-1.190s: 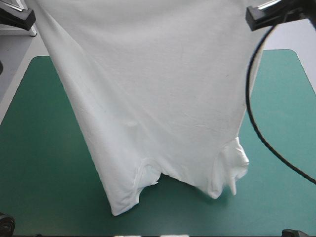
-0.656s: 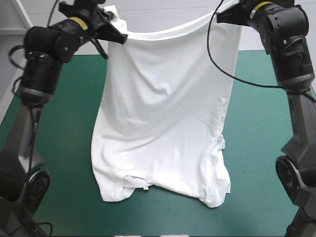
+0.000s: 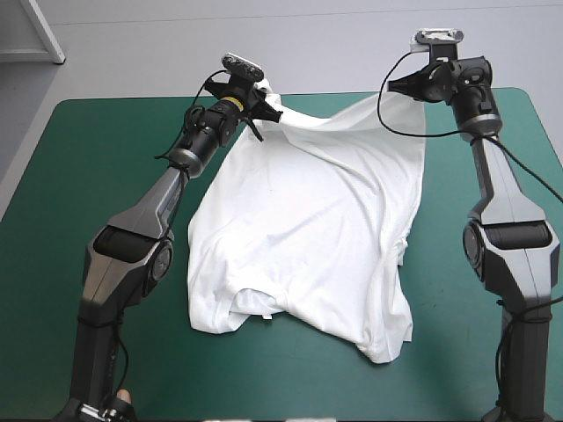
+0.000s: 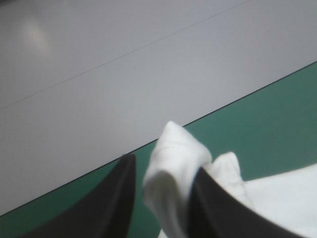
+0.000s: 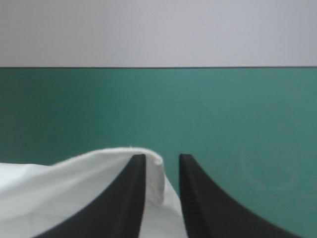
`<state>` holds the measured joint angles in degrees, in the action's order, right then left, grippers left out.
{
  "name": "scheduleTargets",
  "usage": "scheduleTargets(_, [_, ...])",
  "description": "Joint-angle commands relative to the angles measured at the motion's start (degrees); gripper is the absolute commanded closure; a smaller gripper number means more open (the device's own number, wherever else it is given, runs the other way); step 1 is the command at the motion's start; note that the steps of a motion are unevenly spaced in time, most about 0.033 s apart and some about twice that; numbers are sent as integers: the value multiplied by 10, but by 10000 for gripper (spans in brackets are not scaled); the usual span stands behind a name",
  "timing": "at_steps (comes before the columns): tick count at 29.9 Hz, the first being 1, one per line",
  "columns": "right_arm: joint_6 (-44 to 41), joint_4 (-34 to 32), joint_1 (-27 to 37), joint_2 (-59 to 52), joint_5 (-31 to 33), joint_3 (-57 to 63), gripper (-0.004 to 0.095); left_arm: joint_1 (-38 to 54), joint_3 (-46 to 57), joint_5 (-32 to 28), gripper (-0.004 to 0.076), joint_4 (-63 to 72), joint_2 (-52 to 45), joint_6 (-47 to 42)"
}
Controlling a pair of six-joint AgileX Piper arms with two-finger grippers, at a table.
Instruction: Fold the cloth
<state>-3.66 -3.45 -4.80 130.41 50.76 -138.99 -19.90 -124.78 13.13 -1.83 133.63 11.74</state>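
t-shirt [image 3: 299,237] lies mostly spread on the teal-green worktop [image 3: 79,202], with the collar end toward the worktop's near edge and the hem lifted close to its far edge. the left claw [image 3: 268,108] is opening on one hem corner and the right claw [image 3: 396,90] on the other. this looks meant to let go of the hem for laying flat. only the shirt's own tucked sleeves and creases, nearer the worktop's near edge, hinder a clean fold.
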Motion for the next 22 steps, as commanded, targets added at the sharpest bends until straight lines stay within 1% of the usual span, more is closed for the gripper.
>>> scheduleTargets(1, [10, 13, 6, -12, -49, -16, 356, 1, -18, -91, 228, 4, -24, -13])
scheduleTargets(2, [10, 13, 6, -6, -50, -16, 262, 1, -18, -91, 181, 4, -22, -14])
scheduleTargets(3, [10, 13, 6, -6, -48, -16, 204, 1, -18, -85, 157, 2, -21, -14])
scheduleTargets(4, [10, 12, 6, -6, -42, -16, 158, 1, -19, -73, 149, -2, -26, -14])
scheduleTargets(5, [11, 12, 6, -12, -33, -16, 141, 1, -22, -54, 154, -9, -33, -12])
scheduleTargets(6, [15, 13, 6, -21, -24, -16, 144, 1, -25, -31, 158, -17, -41, -12])
scheduleTargets(7, [22, 15, 6, -31, -12, -16, 157, 1, -31, 3, 160, -18, -54, -12])
scheduleTargets(10, [43, 30, 5, -70, 39, -16, 211, 1, -49, 127, 160, -19, -101, -12])
scheduleTargets(12, [53, 40, 5, -100, 86, -16, 242, 1, -59, 234, 160, -27, -140, -20])
scheduleTargets(15, [54, 43, 5, -134, 167, -16, 286, 1, -62, 358, 161, -27, -198, -35])
scheduleTargets(17, [54, 60, 5, -155, 210, -15, 307, 1, -62, 421, 161, -27, -228, -40])
scheduleTargets(21, [57, 127, 4, -212, 210, 22, 342, 1, -62, 536, 161, -27, -276, -61])
scheduleTargets(22, [57, 135, 1, -224, 210, 35, 343, 1, -61, 561, 161, -28, -285, -66])
